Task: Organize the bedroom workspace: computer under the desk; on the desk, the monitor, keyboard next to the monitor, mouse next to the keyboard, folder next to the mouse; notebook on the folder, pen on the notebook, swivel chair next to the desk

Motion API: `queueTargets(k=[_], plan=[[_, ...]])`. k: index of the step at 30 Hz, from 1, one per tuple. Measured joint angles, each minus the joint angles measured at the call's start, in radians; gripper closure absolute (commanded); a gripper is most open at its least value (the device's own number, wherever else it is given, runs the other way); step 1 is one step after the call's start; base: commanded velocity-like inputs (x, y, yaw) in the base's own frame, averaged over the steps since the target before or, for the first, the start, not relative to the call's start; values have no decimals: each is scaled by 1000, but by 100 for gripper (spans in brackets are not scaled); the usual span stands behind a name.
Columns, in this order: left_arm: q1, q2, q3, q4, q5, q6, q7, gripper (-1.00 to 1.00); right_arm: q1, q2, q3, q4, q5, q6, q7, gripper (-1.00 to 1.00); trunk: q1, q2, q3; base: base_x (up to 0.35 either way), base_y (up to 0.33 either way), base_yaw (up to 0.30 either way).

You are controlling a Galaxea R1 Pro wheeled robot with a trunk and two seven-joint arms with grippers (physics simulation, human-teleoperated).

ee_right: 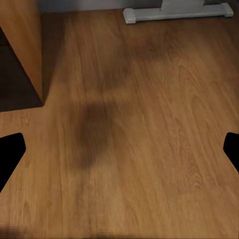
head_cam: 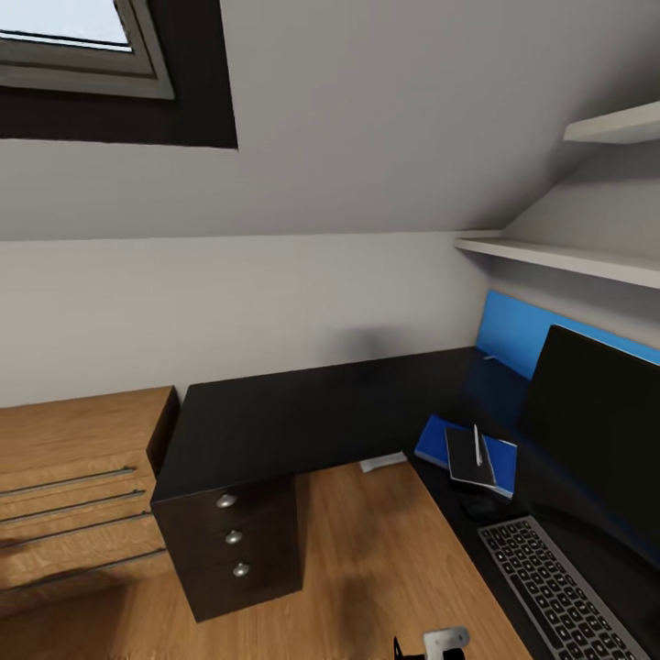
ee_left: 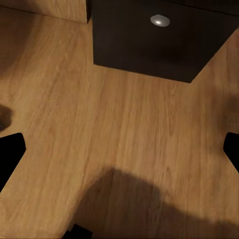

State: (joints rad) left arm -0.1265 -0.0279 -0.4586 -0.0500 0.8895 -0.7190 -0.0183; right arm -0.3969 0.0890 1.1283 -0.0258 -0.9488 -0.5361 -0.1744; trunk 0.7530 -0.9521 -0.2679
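Note:
The black L-shaped desk (head_cam: 302,412) fills the room's corner, and its drawer unit (head_cam: 266,550) has round silver knobs. On the right wing stands the monitor (head_cam: 596,431). In front of it lies the keyboard (head_cam: 555,587), with the dark mouse (head_cam: 477,506) just beyond its far end. Further along lies the blue folder (head_cam: 433,440), with the notebook (head_cam: 466,460) on top and the pen (head_cam: 478,445) on the notebook. My left gripper (ee_left: 119,149) hangs open over the floor near the drawer unit (ee_left: 149,40). My right gripper (ee_right: 119,149) is open above bare floor. The swivel chair and computer are out of view.
A light wooden dresser (head_cam: 73,477) with bar handles stands left of the desk. White shelves (head_cam: 559,257) and a blue wall panel (head_cam: 513,330) sit above the right wing. A white floor bar (ee_right: 174,12) and a wooden panel (ee_right: 20,45) lie ahead of the right gripper.

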Motion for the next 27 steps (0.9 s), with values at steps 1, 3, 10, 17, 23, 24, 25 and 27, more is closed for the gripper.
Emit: queueTargets(k=[1, 3, 10, 17, 23, 24, 25, 27], plan=[[0, 1, -1, 0, -1, 0, 0, -100, 0, 0, 0, 0, -1, 0, 0, -100, 0, 0, 1, -241, 0, 63], [0, 2, -2, 0, -2, -1, -1, -100, 0, 0, 0, 0, -2, 0, 0, -100, 0, 0, 1, -274, -13, 36], [0, 3, -3, 0, -6, -3, -1, -100, 0, 0, 0, -1, -2, -1, 0, -100, 0, 0, 2, -190, -128, 12], [0, 7, 0, 0, 2, -4, 0, -100, 0, 0, 0, -1, -3, -1, 0, -100, 0, 0, 2, -22, -186, 29], [0, 44, 4, 4, 7, -4, 4, -100, 0, 1, 1, -1, -3, 0, 0, -100, 0, 0, -2, -2, -28, 181], [0, 45, 3, 6, 6, -3, 4, -100, 0, 2, 2, -1, -3, 0, 0, -100, 0, 0, -2, -1, -7, 222], [0, 46, 4, 12, 7, -3, 4, -100, 0, 6, 3, -1, -2, 1, 0, -100, 0, 0, -3, 0, -5, 224], [0, 47, 4, 17, 6, -3, 4, -100, 0, 14, 3, -1, -1, 2, 0, -100, 0, 0, -5, 0, -3, 229]])
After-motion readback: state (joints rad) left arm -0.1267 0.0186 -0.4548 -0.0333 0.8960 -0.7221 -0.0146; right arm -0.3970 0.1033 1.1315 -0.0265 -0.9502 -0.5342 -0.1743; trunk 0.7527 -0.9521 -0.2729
